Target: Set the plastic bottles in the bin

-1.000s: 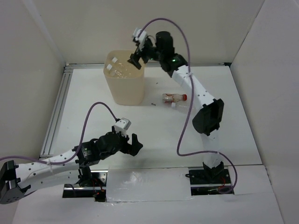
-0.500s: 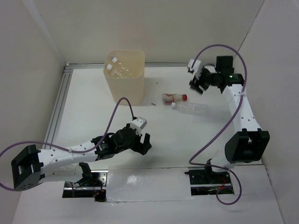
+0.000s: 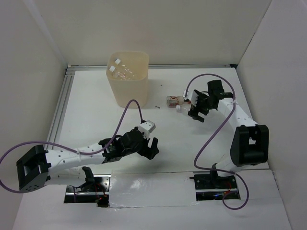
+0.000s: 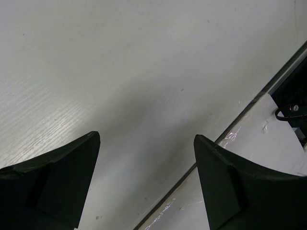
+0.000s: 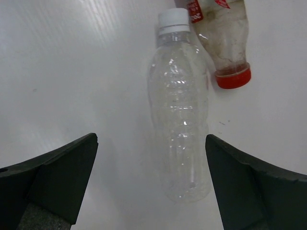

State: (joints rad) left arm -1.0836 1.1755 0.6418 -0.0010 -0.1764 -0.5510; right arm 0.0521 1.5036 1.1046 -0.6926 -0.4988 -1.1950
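A clear crinkled plastic bottle (image 5: 180,120) with a white cap lies on the white table. A shorter bottle (image 5: 223,38) with a red cap and reddish label lies touching it near its neck. My right gripper (image 5: 151,141) is open and hovers over the clear bottle's lower half, which sits toward the right finger. In the top view my right gripper (image 3: 195,109) covers most of the clear bottle (image 3: 180,109); the red-capped bottle (image 3: 174,100) shows beside it. The cream bin (image 3: 129,93) stands at the back left with clear bottles (image 3: 120,69) inside. My left gripper (image 3: 151,147) is open and empty over bare table.
In the left wrist view my open left gripper (image 4: 147,136) hangs above the table's near edge (image 4: 211,143), with a mounting plate beyond it. A metal rail (image 3: 60,112) runs along the table's left side. White walls enclose the back and sides.
My right arm left the bin's rim, swung right, then came down over the clear bottle. My left arm stretched further right along the near table edge.
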